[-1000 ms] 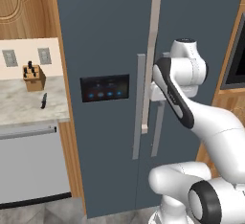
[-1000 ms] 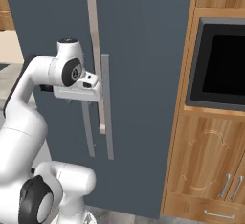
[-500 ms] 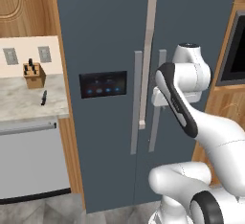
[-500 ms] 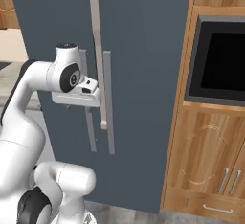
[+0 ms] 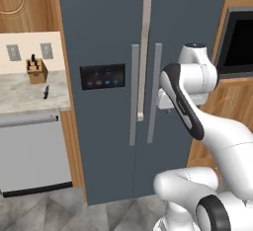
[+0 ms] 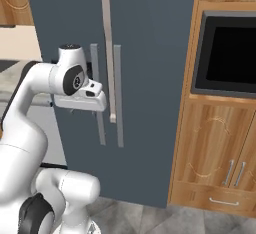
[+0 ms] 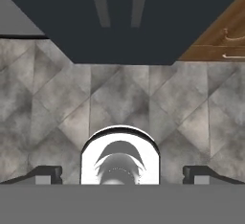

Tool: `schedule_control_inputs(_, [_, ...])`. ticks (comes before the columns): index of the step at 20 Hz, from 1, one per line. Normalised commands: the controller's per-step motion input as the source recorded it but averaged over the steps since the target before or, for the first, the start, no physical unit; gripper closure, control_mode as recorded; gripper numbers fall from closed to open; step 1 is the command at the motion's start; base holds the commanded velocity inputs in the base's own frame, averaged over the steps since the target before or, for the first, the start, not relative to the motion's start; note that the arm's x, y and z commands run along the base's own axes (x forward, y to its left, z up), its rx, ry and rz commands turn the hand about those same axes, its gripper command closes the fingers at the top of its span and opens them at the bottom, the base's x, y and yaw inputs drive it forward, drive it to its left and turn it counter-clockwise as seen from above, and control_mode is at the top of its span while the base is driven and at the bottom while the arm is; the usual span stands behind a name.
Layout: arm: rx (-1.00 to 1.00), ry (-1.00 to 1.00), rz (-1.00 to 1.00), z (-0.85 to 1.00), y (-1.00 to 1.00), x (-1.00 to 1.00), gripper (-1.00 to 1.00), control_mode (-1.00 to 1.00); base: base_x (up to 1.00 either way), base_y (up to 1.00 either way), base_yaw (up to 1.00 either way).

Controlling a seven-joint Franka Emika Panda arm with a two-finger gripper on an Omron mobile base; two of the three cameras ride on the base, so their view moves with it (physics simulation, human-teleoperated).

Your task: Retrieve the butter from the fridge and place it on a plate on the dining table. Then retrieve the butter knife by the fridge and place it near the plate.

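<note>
The view has drawn back from the closed fridge (image 5: 113, 32) since a second ago. The gripper (image 7: 122, 173), jaws spread wide, points down at the tiled floor (image 7: 57, 103). The butter knife (image 5: 46, 92) lies on the counter (image 5: 20, 94) by a knife block (image 5: 35, 69).

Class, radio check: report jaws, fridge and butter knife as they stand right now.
Gripper jaws open, empty, pointing at the floor. Fridge doors shut, handles untouched. Butter knife on counter beside the knife block. Nothing in the way.
</note>
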Motion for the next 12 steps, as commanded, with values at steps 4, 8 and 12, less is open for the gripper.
schedule_control_inputs(4, [0.0, 0.0, 0.0, 0.0, 0.0, 0.0, -1.0, 1.0, -0.03, -0.05, 0.0])
schedule_control_inputs(8, [0.0, 0.0, 0.0, -0.17, -0.08, 0.36, -1.0, -1.0, 0.0, 0.0, 0.0])
schedule_control_inputs(12, [0.0, -0.29, 0.0, -0.19, -0.2, 0.69, -1.0, -1.0, 0.0, 0.0, 0.0])
